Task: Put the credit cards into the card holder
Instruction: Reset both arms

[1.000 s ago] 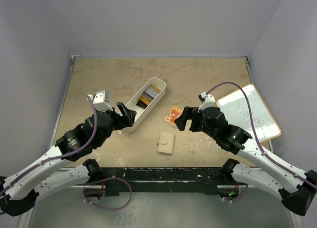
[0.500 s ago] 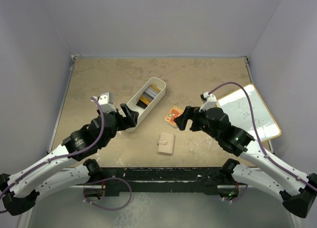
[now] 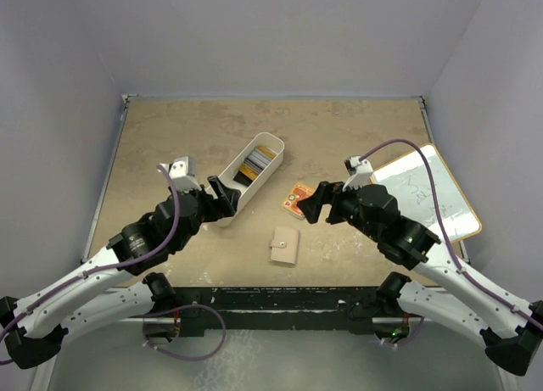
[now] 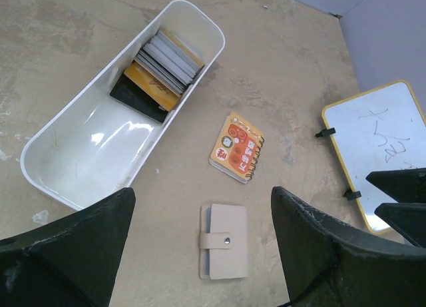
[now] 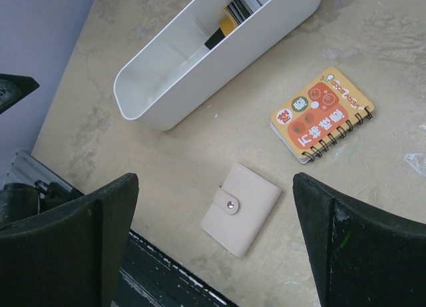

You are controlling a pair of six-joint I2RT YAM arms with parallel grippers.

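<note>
The credit cards [image 3: 254, 164] stand in a stack at the far end of a long white bin [image 4: 80, 154]; they also show in the left wrist view [image 4: 160, 67] and the right wrist view [image 5: 243, 4]. The beige card holder [image 3: 285, 246] lies snapped closed on the table near the front edge, apart from both grippers [image 4: 224, 241] [image 5: 241, 208]. My left gripper [image 3: 222, 196] hovers open by the near end of the bin, empty [image 4: 203, 194]. My right gripper [image 3: 312, 201] hovers open over the orange notebook's near side, empty [image 5: 214, 180].
An orange-red spiral notebook [image 3: 297, 198] lies between the bin and the card holder. A small whiteboard [image 3: 428, 193] with a yellow rim lies at the right. The table's black front edge [image 5: 166, 274] runs just below the card holder.
My left gripper has crept slightly right toward the bin. My right gripper has shifted a little. Both stayed open and nothing on the table moved.
</note>
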